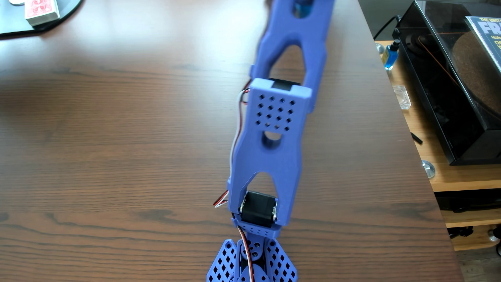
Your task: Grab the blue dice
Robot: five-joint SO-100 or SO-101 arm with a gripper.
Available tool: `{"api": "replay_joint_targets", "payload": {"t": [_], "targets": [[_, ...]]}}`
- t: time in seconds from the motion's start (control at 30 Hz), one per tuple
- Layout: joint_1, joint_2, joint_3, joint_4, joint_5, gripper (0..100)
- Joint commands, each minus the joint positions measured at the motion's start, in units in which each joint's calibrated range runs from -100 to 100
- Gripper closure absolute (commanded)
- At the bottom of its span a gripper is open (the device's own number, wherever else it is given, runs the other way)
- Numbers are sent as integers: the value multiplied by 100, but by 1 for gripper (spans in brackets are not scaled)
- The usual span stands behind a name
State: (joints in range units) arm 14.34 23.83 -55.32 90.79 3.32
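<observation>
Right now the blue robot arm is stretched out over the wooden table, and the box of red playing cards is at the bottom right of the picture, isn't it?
Not quite. The blue robot arm does stretch out over the wooden table, but the box of red playing cards sits at the top left of the other view, not the bottom right.

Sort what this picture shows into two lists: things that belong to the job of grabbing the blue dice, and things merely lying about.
Belongs to the job:
- blue robot arm, reaching away up the wooden table
- the blue dice and the end effector: neither is in view

Just lying about:
- red card deck
- blue liquid bottle
- clear glass block
- record player
- album sleeve
</observation>
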Motion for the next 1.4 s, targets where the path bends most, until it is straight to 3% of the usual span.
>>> {"api": "replay_joint_targets", "payload": {"t": [0.0,0.27,0.5,0.73,0.87,1.37], "targets": [[-510,-1726,-436,827,-137,98],[-943,-5058,3552,485,-122,98],[-886,-8088,7873,-1268,-43,98],[-264,-10081,10495,-2422,41,98],[-272,-10884,11074,-2542,20,98],[-272,-10884,10776,-2542,25,98]]}}
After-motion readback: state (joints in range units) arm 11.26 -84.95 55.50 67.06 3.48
